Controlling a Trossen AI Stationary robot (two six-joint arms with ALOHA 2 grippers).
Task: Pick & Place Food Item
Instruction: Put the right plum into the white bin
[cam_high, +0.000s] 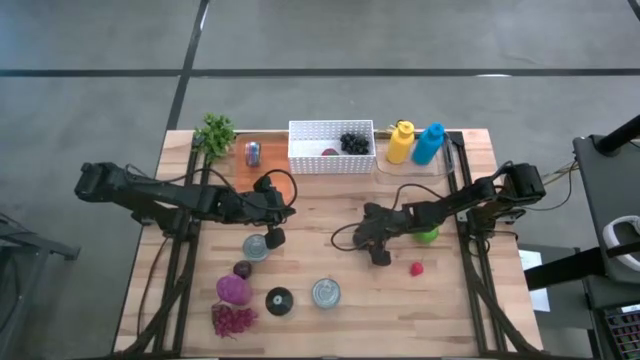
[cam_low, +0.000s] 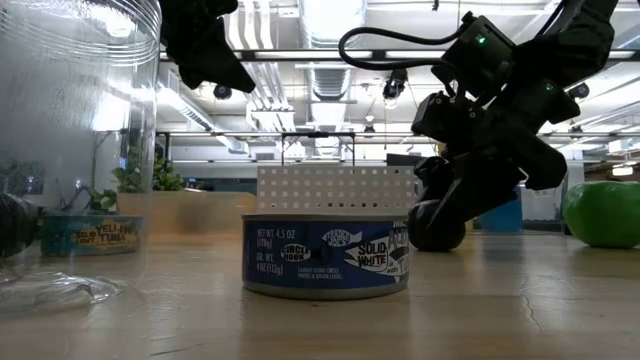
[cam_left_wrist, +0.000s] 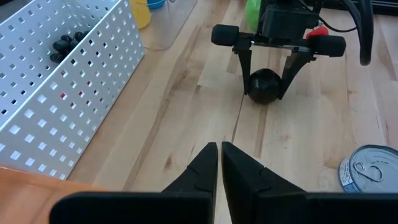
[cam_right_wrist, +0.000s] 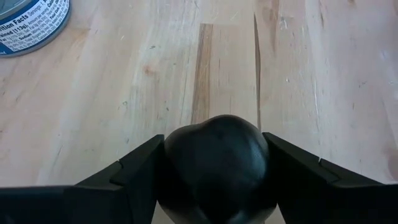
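Right wrist view: right pincer (cam_right_wrist: 214, 171) straddles a round, dark, plum-like fruit (cam_right_wrist: 216, 163) sitting on the pale wooden desk (cam_right_wrist: 124, 93), w/ both fingers (cam_right_wrist: 134, 171) pressed to its sides, so it is grasping the fruit, not yet lifted. Left wrist view shows the same hold from the front, fruit centred betw. the tips. Left pincer (cam_left_wrist: 219, 163) is clenched, empty, hovering near the white perforated basket (cam_left_wrist: 68, 93). Judgement: squeeze evenly, lift straight up bc the fruit can roll; likely target is the basket.

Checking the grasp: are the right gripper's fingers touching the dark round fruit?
Touching. Right wrist view shows both fingers of the right gripper pressed against the dark round fruit, no gap.
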